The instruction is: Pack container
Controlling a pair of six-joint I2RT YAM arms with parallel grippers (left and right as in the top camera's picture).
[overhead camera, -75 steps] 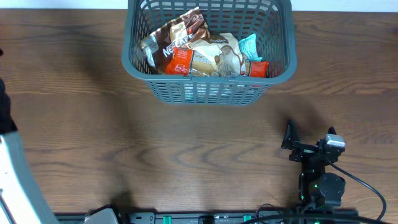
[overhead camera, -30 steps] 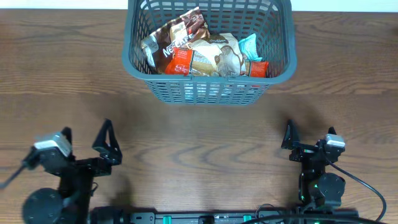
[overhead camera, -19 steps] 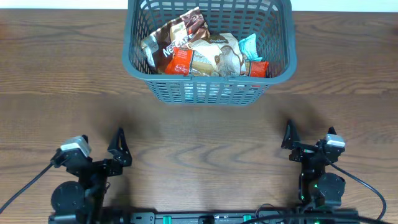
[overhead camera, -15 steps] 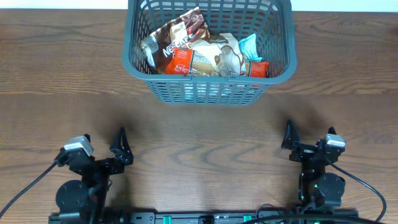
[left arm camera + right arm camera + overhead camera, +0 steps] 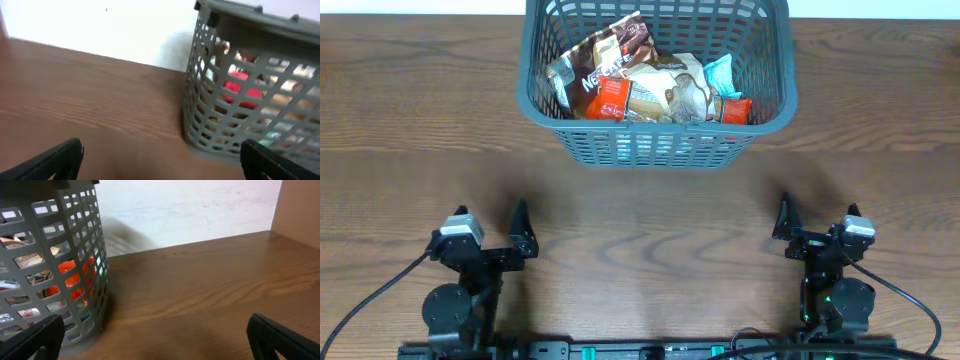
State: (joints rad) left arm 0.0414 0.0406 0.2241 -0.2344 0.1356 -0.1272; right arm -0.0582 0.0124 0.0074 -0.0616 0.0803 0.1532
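One container (image 5: 650,148), grey-blue lattice basket, sits at the far middle of the wooden table (image 5: 650,235), upright. Inside it you can count five packets showing: one brown (image 5: 610,52), one beige (image 5: 670,92), one pale blue (image 5: 719,72) and two red-orange, one to the left front (image 5: 608,98) and one to the right front (image 5: 736,110). They lie heaped and overlapping; whether more sit underneath cannot be told. Two arms, both at the near edge: your left gripper (image 5: 490,228) and right gripper (image 5: 818,222), each with its two fingers spread wide and nothing between them. Both are well apart from the basket. Each wrist view shows red through the slots.
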